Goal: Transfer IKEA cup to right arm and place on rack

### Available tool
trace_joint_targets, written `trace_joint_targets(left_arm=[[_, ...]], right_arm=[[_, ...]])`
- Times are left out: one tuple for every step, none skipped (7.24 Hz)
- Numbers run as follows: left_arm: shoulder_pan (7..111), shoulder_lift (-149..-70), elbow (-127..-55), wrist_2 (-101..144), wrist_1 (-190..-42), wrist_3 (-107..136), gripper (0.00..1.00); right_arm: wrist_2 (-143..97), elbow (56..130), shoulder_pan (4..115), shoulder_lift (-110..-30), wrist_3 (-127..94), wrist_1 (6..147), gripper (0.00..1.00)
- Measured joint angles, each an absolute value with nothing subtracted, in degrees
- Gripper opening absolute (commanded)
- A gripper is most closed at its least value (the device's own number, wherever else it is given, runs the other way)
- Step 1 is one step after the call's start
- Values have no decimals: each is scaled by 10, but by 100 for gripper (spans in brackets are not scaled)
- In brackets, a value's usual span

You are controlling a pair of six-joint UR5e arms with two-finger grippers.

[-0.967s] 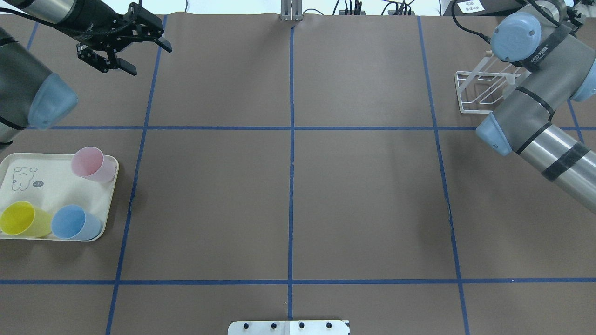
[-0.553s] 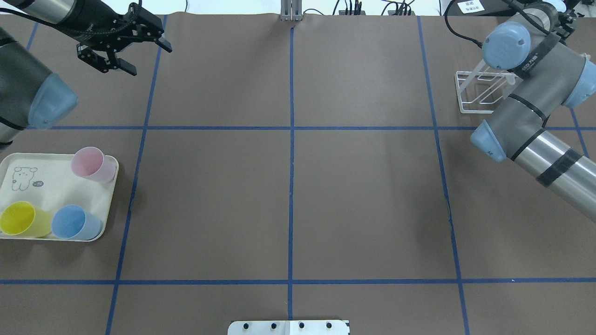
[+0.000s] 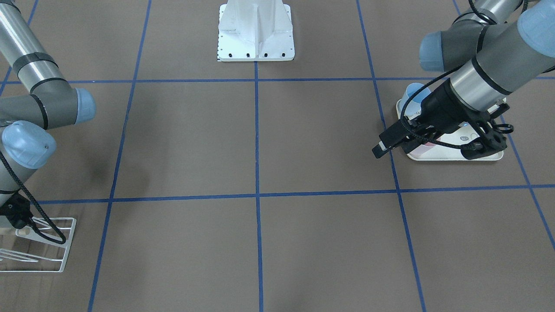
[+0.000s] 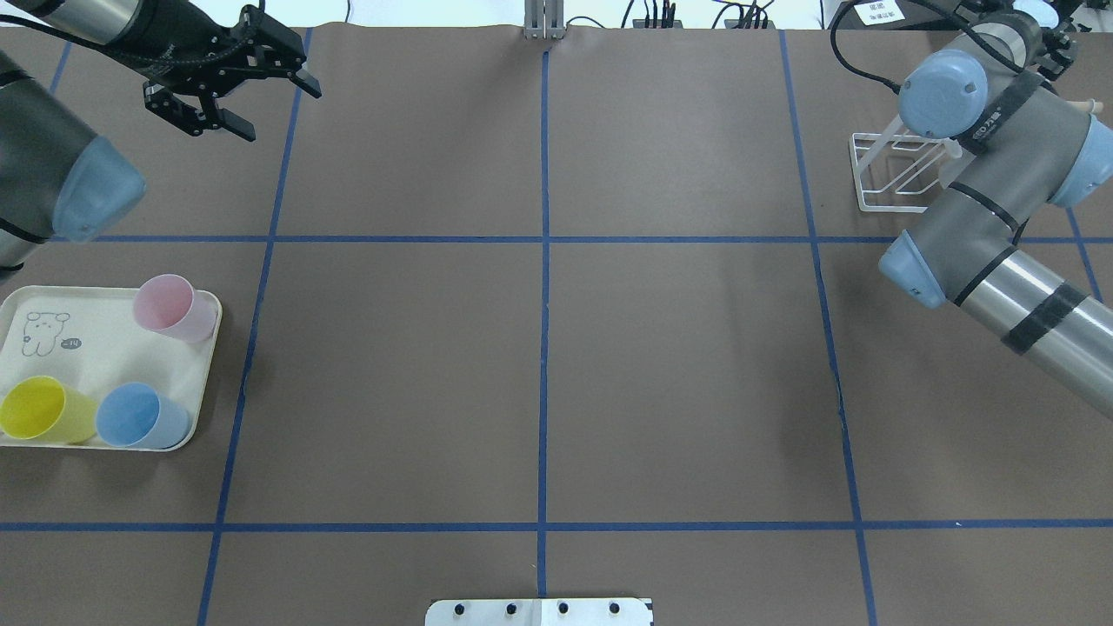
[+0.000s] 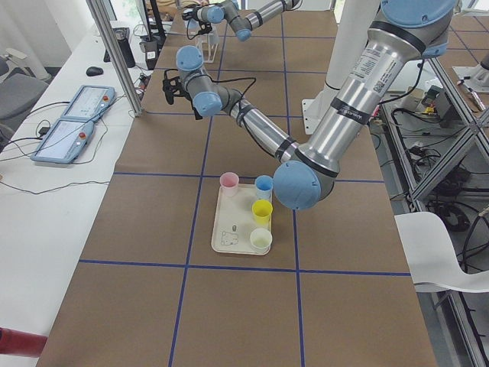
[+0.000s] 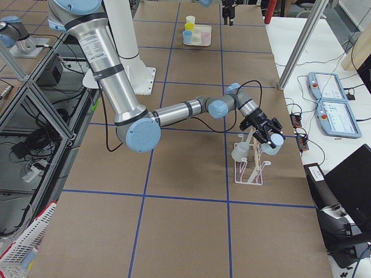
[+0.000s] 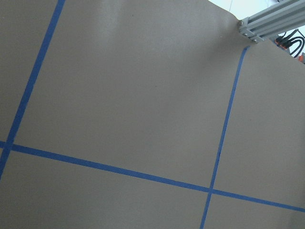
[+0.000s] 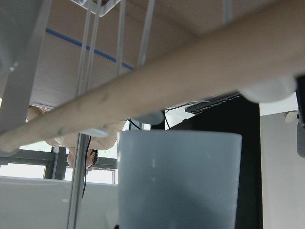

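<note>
Three wide views share the small white wire-frame rack with a pale wooden rod: overhead from behind the robot, steeply down facing the robot, and from the rack's end, while the right wrist camera looks at it from very close.

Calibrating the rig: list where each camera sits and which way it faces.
Front-facing: across the table, facing the robot's base; left arm on view's right.
Overhead: behind robot, looking down; left gripper, right arm.
Exterior left: table's left end; left arm near.
Exterior right: right end; right arm near, at rack.
Left wrist: bare table, no body.
Right wrist: close to rack's wooden rod, pale cup.
Shared: overhead and exterior left both show the tray.
</note>
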State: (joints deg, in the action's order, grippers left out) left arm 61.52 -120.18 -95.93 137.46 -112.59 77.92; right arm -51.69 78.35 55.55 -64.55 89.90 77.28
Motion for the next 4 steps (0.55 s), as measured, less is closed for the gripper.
trace_joint_targets(left_arm=[[615, -1202, -959, 1375, -1126, 779, 100], [615, -1202, -959, 1375, -1126, 779, 100], [615, -1202, -959, 1375, -1126, 779, 100], [615, -1202, -959, 1375, -1127, 779, 100]], right_arm=[[-517, 783, 555, -646, 899, 773, 66], [-517, 782, 554, -646, 898, 773, 68], [-517, 781, 552, -646, 898, 773, 69], [-517, 781, 551, -646, 898, 773, 78]])
